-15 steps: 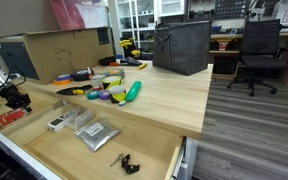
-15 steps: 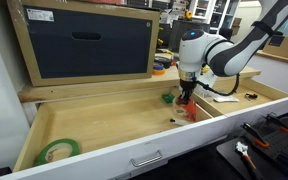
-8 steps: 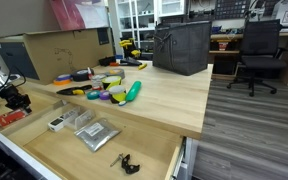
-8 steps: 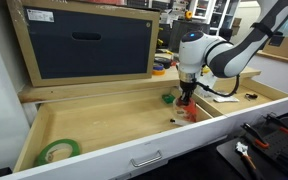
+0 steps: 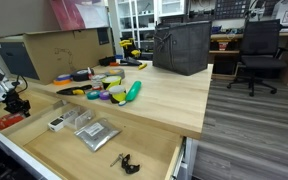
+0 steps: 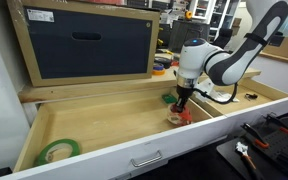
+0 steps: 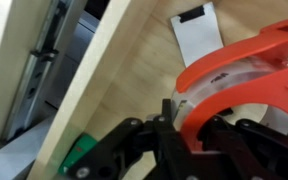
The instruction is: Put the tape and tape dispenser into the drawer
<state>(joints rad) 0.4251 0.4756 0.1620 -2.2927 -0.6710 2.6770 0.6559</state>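
My gripper (image 6: 181, 103) is shut on the red tape dispenser (image 6: 180, 116), held low inside the wide plywood drawer (image 6: 104, 125) next to a thin divider (image 6: 210, 106). In the wrist view the dispenser (image 7: 246, 72) fills the right side, its edge clamped between my black fingers (image 7: 174, 128). An exterior view shows the gripper (image 5: 17, 106) at the far left over the dispenser (image 5: 8, 120). A green tape roll (image 6: 58, 151) lies flat in the drawer's front left corner, well away from the gripper.
The drawer (image 5: 149, 150) also holds a silver packet (image 5: 94, 132), a white item (image 5: 56, 124), a black clip (image 5: 126, 162) and a small green thing (image 6: 169, 98). On the tabletop are a long green object (image 5: 132, 92), a cardboard box (image 5: 59, 50) and a black bag (image 5: 181, 48).
The gripper has sunk a little lower into the drawer and shifted slightly sideways, still holding the dispenser. Everything else is unmoved.
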